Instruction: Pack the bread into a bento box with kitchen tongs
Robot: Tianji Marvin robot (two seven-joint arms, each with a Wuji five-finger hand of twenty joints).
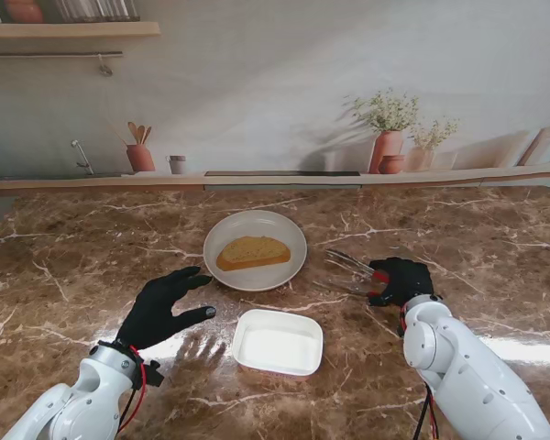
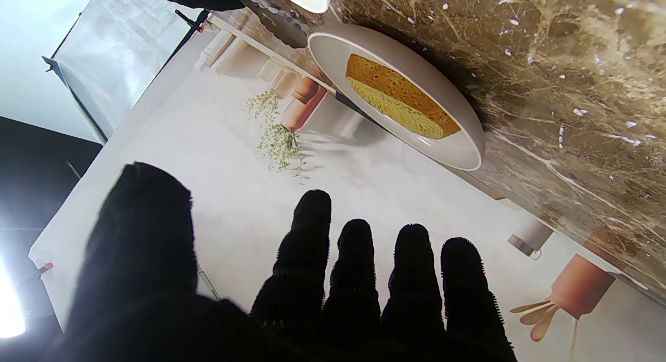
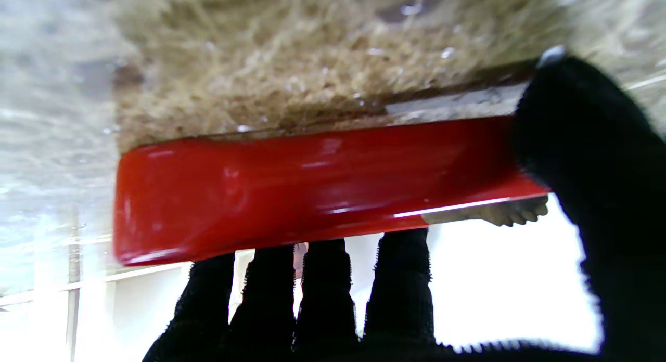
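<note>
Now the bread (image 1: pixel 253 252) lies on the plate (image 1: pixel 284 268), with the bento box (image 1: pixel 277 342) just nearer to me than the plate, the right hand (image 1: pixel 401 280) closed around the red-handled tongs (image 1: pixel 350 273) right of the plate, and the left hand (image 1: pixel 163 307) spread and holding nothing left of it

I have two big white arms with smooth, round shells. Each one ends in a hand with five fingers, and both wear fuzzy black gloves: my left hand (image 1: pixel 161 307) and my right hand (image 1: pixel 401 280). Thin red and black wires hang by my wrists.
</note>
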